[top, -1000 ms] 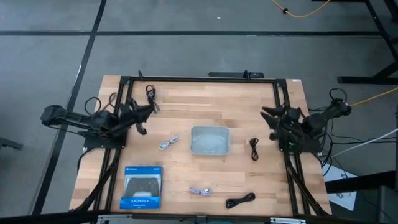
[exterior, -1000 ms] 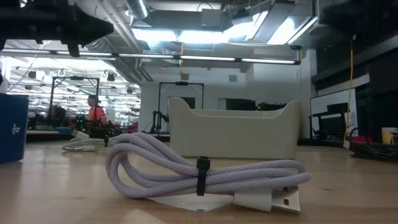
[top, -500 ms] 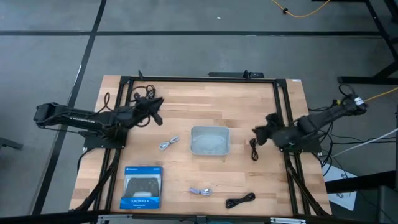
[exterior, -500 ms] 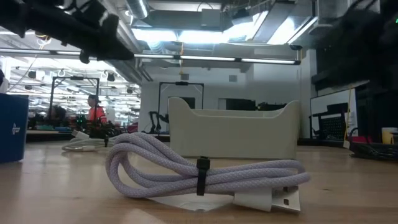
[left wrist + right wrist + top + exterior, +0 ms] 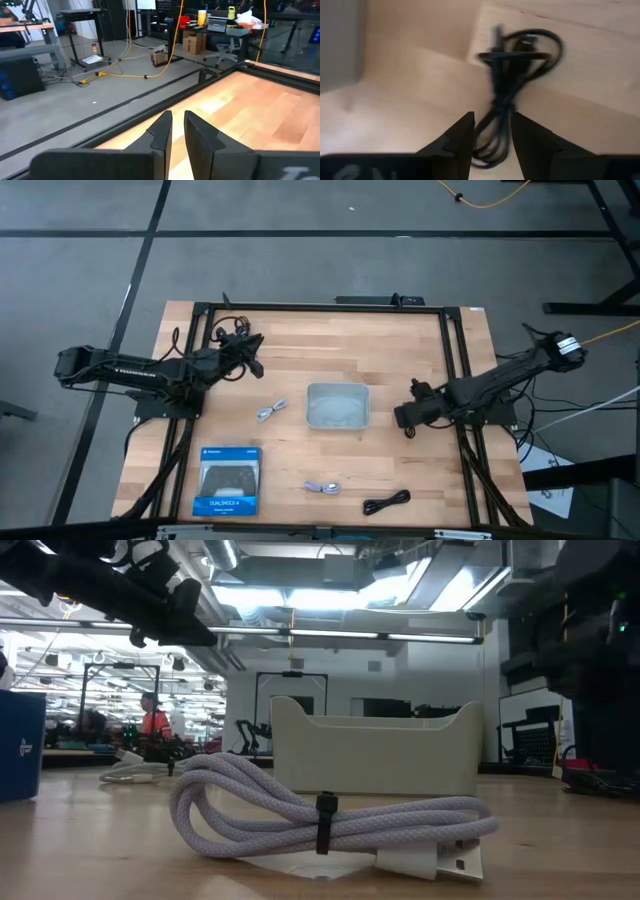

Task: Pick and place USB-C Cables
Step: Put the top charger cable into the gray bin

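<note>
Five bundled cables lie on the table in the high view. A black one [image 5: 236,330] sits near the far left corner, partly under my left gripper [image 5: 252,352]. That gripper [image 5: 178,125] shows a narrow gap and no cable in its wrist view. A grey one [image 5: 268,411] lies left of the pale tray [image 5: 338,406]. A lavender one [image 5: 323,487] [image 5: 330,815] and a black one [image 5: 386,502] lie near the near edge. My right gripper [image 5: 403,418] [image 5: 492,127] is open, low over the last black cable [image 5: 520,47], a finger on either side of its nearer end.
A blue-and-black boxed controller [image 5: 230,480] lies flat at the near left. The black frame rails [image 5: 455,380] run along the table's sides. Bare wood lies between the tray and the far edge. In the low view the tray [image 5: 375,745] stands behind the lavender cable.
My right gripper has swung from the right edge toward the tray and come down over the black cable beside it. My left gripper has reached out toward the far edge, above the black cable at the far left corner. No cable has moved.
</note>
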Controlling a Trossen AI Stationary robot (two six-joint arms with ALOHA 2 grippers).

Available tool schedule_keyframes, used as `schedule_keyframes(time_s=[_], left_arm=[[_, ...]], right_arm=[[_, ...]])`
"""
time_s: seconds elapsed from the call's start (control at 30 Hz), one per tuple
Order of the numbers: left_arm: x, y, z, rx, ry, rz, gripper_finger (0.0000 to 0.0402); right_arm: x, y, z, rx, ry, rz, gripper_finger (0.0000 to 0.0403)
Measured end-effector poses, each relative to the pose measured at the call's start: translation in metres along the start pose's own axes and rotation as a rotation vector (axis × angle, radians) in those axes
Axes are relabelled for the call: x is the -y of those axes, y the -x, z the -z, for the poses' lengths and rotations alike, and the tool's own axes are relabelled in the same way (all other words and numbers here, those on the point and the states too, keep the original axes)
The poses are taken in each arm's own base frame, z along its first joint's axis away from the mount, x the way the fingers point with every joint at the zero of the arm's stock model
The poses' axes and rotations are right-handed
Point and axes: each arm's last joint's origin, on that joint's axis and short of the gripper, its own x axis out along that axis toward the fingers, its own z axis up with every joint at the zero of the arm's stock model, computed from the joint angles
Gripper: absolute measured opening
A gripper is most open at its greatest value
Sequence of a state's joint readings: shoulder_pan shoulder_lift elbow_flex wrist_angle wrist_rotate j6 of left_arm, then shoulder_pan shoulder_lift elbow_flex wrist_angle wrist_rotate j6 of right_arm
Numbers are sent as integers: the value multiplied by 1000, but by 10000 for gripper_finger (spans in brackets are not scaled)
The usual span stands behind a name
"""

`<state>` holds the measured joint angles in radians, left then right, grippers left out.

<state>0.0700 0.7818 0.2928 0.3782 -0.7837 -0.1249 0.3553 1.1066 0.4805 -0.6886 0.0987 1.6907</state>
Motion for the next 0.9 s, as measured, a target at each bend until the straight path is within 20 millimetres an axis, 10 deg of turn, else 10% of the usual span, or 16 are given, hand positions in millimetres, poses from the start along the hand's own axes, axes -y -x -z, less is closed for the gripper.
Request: schedule_keyframes(time_s=[0.53, 0.9], left_arm=[[0, 0, 0, -2, 1, 0, 43], [0, 0, 0, -3, 2, 0, 43]], right_arm=[[-6, -27, -2, 14, -30, 147, 129], [-4, -27, -3, 17, -23, 162, 52]])
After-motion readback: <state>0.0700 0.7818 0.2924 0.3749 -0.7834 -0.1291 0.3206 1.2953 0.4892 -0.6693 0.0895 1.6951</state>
